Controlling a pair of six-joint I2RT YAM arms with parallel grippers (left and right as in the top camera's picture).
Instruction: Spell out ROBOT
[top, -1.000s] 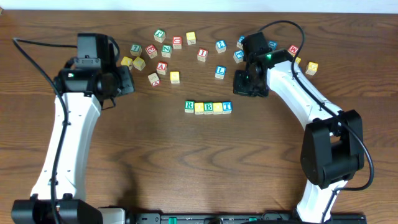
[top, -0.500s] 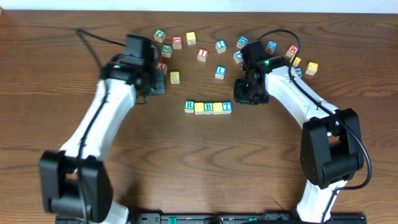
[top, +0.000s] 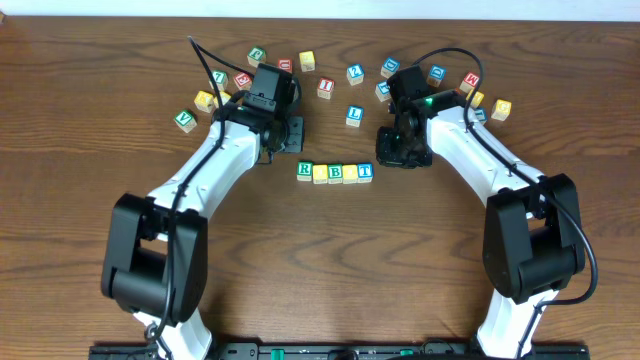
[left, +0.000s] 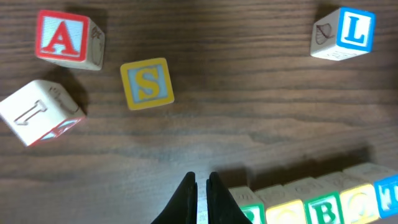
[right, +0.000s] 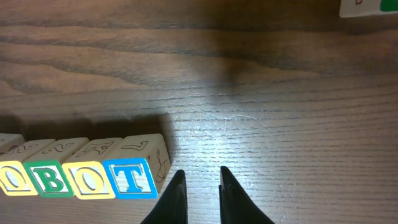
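Note:
Five letter blocks stand in a row (top: 335, 172) at the table's middle and read R, O, B, O, T. My left gripper (top: 292, 146) hangs just beyond the row's left end, beside the R block (top: 305, 170). In the left wrist view its fingers (left: 201, 180) are shut and empty. My right gripper (top: 392, 157) is just right of the T block (top: 365, 171). In the right wrist view its fingers (right: 200, 175) are nearly shut with a narrow gap, empty, beside the blue T block (right: 130, 178).
Loose letter blocks lie scattered along the far side of the table (top: 330, 85). A red A block (left: 62, 38), a yellow S block (left: 147, 83) and a blue L block (left: 348, 34) lie ahead of my left gripper. More blocks lie at the far left (top: 185, 122) and far right (top: 500, 107).
My left arm has swung right from the left block cluster to the left end of the row. My right gripper has stayed by the T block.

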